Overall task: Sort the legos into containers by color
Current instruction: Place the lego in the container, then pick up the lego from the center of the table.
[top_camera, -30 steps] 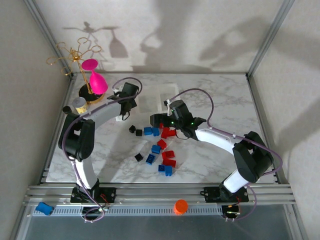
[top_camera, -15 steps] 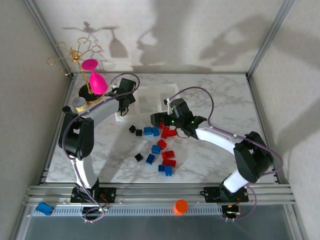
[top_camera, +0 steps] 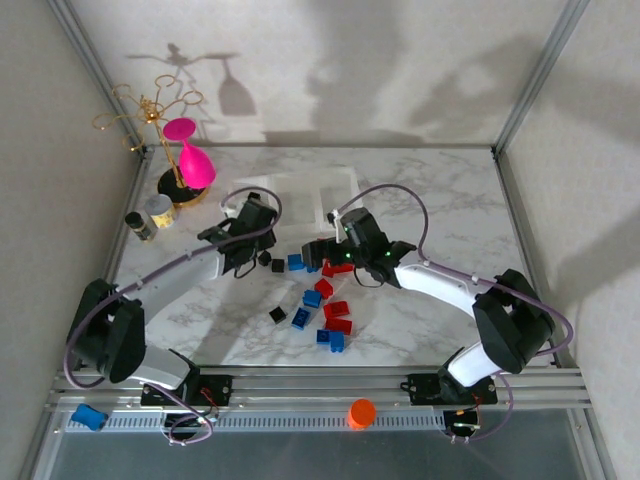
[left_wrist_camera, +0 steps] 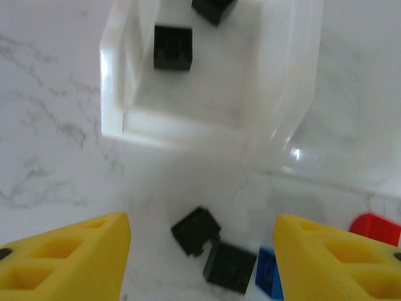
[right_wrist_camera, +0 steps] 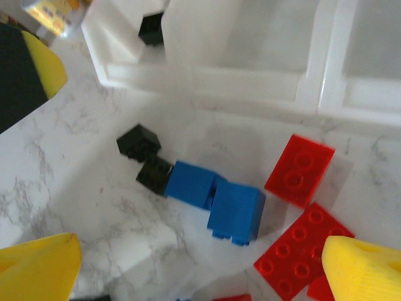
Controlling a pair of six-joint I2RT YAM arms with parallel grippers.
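Observation:
Red, blue and black legos lie loose mid-table [top_camera: 322, 300]. The clear containers [top_camera: 322, 192] stand behind them. My left gripper [top_camera: 247, 250] [left_wrist_camera: 200, 263] is open, just left of two black legos [left_wrist_camera: 196, 230] [left_wrist_camera: 229, 266] that lie on the table between its yellow fingers [left_wrist_camera: 69, 257]. The left container [left_wrist_camera: 113, 81] in front of it holds black legos [left_wrist_camera: 173, 47]. My right gripper [top_camera: 322, 255] [right_wrist_camera: 200, 269] is open above two blue legos [right_wrist_camera: 194, 183] [right_wrist_camera: 235, 212], with black legos [right_wrist_camera: 138, 141] to their left and red ones [right_wrist_camera: 299, 169] to their right.
A pink wine glass [top_camera: 190, 160] on a gold wire stand and two small jars [top_camera: 158, 210] sit at the back left. An orange cap [top_camera: 361, 413] and a flat blue piece [top_camera: 88, 417] lie on the near rail. Metal frame posts border the table.
My left arm has swung back from over the containers to the two black legos, and its jaws have opened. The right gripper has shifted slightly nearer.

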